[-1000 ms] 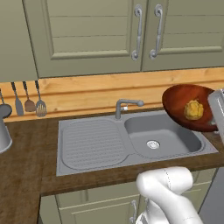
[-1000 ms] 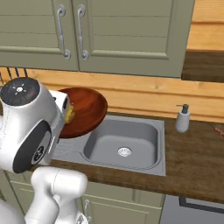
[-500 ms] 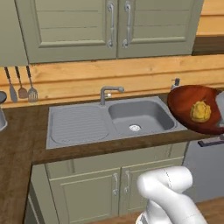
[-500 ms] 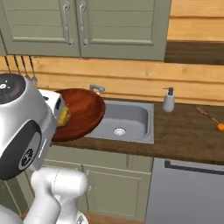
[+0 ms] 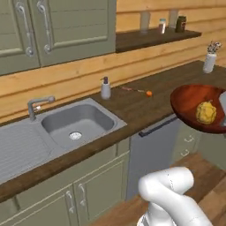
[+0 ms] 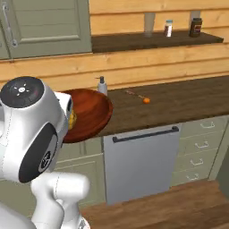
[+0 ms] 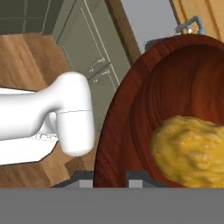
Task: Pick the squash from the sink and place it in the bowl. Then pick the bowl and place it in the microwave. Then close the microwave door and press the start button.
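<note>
The wide reddish-brown bowl (image 5: 194, 106) hangs in the air off the counter's front edge, right of the sink (image 5: 75, 123). The lumpy yellow squash (image 5: 205, 111) lies inside it. My gripper (image 7: 111, 181) is shut on the bowl's rim, one fingertip on each side of it. In the hand view the bowl (image 7: 131, 109) is close up, with the squash (image 7: 192, 148) low in it. From the right base view the bowl (image 6: 89, 114) juts out from behind my arm, and a sliver of squash (image 6: 71, 120) shows. The microwave and its door are out of view.
A soap dispenser (image 5: 105, 88) stands by the sink's back right corner. A small orange item (image 5: 149, 93) lies on the wooden counter. A grey dishwasher front (image 6: 143, 161) sits below. Jars stand on the shelf (image 6: 170, 38), and a vase (image 5: 209, 62) stands far right.
The whole picture has shifted: the base has turned to the right, so the sink slid left and the dishwasher and shelf came into view. The bowl with the squash stays gripped.
</note>
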Controlling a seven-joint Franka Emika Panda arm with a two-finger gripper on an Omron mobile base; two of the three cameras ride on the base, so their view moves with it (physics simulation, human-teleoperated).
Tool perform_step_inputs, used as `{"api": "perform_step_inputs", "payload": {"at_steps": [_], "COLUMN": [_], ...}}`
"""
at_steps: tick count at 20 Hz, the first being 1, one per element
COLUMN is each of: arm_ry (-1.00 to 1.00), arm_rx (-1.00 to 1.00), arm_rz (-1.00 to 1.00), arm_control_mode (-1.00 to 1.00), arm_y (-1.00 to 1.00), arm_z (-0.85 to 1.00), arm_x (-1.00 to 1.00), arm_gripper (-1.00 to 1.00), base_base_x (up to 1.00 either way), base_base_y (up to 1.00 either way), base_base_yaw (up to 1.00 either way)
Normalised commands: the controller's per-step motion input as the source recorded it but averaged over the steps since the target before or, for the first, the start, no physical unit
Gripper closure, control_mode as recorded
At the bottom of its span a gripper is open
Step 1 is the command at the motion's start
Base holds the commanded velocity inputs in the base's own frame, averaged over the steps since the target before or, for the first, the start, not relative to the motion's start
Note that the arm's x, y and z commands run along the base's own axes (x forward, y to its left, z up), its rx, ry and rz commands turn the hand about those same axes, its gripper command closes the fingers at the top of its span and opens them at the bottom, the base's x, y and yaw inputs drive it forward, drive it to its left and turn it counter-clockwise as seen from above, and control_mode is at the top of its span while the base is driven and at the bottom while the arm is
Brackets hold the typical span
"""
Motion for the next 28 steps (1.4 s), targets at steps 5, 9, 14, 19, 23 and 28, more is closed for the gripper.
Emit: {"api": "perform_step_inputs", "payload": {"at_steps": [5, 9, 14, 19, 23, 28], "arm_ry": [0.0, 0.0, 0.0, 0.0, 0.0, 0.0], "arm_rx": [0.0, 0.0, 0.0, 0.0, 0.0, 0.0], "arm_rz": [0.0, 0.0, 0.0, 0.0, 0.0, 0.0], "arm_control_mode": [1.0, 1.0, 1.0, 1.0, 1.0, 1.0], "arm_y": [0.0, 0.0, 0.0, 0.0, 0.0, 0.0], "arm_z": [0.0, 0.0, 0.0, 0.0, 0.0, 0.0], "arm_x": [0.0, 0.0, 0.0, 0.0, 0.0, 0.0], "arm_gripper": [1.0, 1.0, 1.0, 1.0, 1.0, 1.0], "base_base_x": [0.0, 0.0, 0.0, 0.0, 0.0, 0.05], "base_base_y": [0.0, 0.0, 0.0, 0.12, 0.14, 0.02], "base_base_yaw": [-1.0, -1.0, -1.0, -0.96, -0.95, -0.89]}}
